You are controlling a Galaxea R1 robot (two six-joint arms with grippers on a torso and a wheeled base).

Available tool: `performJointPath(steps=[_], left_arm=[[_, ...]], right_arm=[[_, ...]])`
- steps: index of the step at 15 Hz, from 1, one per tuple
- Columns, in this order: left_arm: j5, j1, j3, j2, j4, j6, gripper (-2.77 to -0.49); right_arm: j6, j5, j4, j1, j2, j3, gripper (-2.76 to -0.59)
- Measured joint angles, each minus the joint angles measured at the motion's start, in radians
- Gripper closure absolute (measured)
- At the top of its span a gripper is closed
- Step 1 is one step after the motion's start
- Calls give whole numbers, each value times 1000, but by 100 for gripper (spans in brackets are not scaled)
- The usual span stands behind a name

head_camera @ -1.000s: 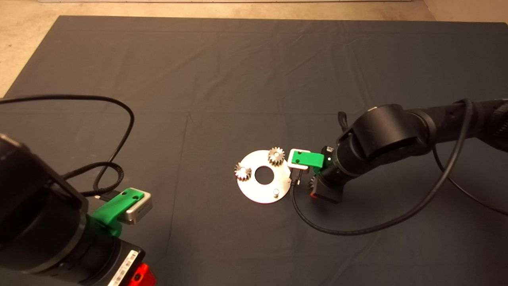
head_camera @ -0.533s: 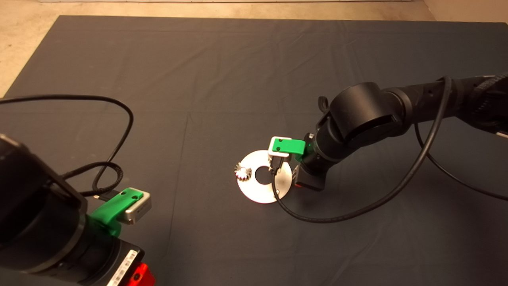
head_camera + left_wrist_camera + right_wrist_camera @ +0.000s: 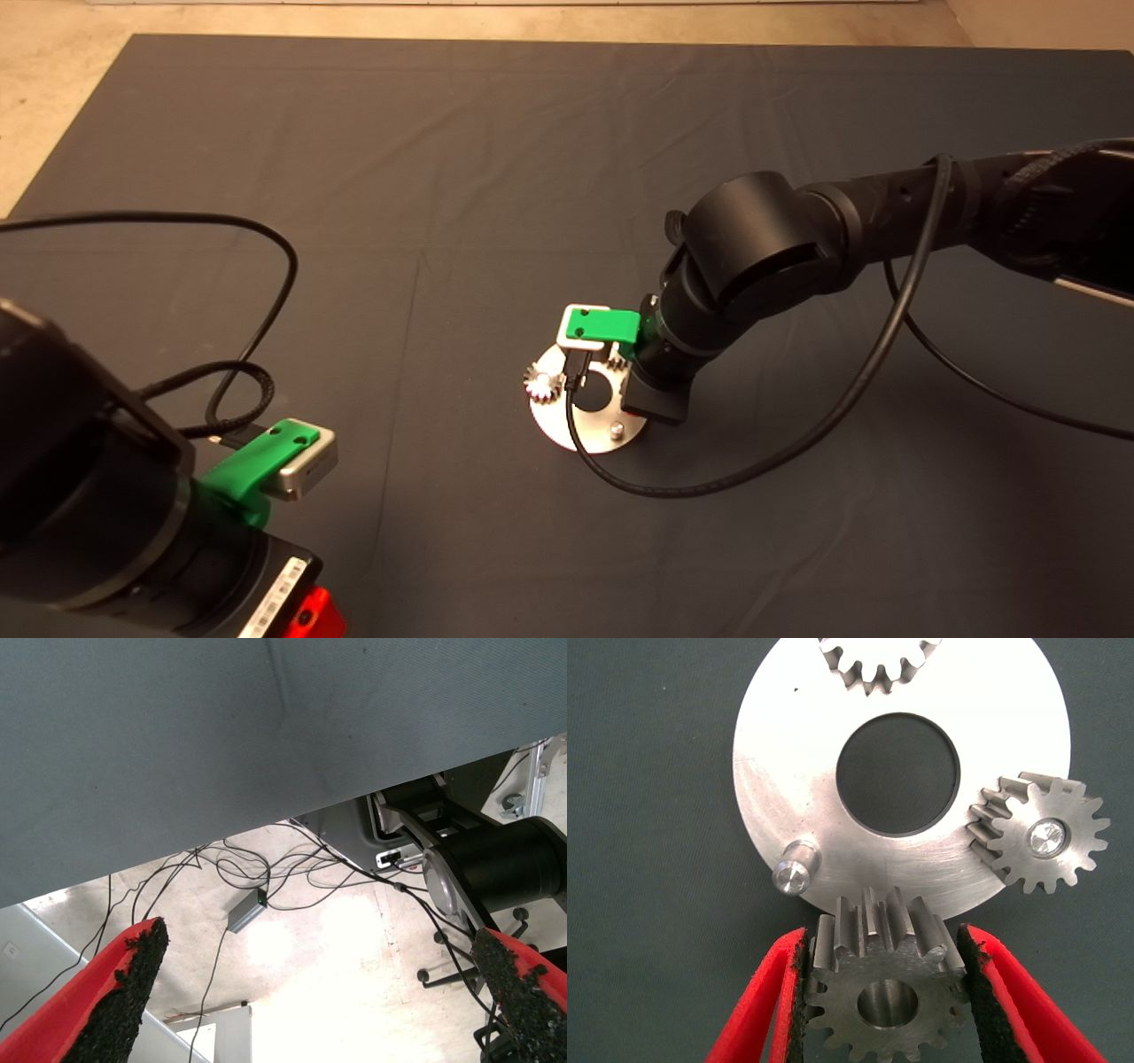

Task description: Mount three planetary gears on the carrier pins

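A dark mat [image 3: 496, 177] with faint creases covers the worktop, and pale floor [image 3: 35, 80] borders its far and left edges. The right pincer [image 3: 886, 979] grips one planetary gear [image 3: 886, 992] between its black pads, just above the rim of the shiny disc [image 3: 788, 753], near the one bare carrier pin [image 3: 793, 870]. Two other gears [image 3: 1041, 843] sit on the disc, one cut off by the picture edge. The left pincer [image 3: 319, 992] waits at the mat's lower left, fingers spread apart, looking over the mat's edge at tangled cables [image 3: 266, 873] on the pale floor.
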Motion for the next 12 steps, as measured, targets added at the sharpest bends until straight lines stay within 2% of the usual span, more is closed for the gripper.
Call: performJointPath(steps=[5, 10, 12], left_arm=[[1, 0, 0, 0, 0, 0, -248], [1, 0, 0, 0, 0, 0, -248], [1, 0, 0, 0, 0, 0, -248]], right_arm=[[-30, 0, 3, -10, 26, -46, -105], [-86, -1, 3, -38, 28, -52, -104], [-106, 0, 3, -41, 30, -54, -103]])
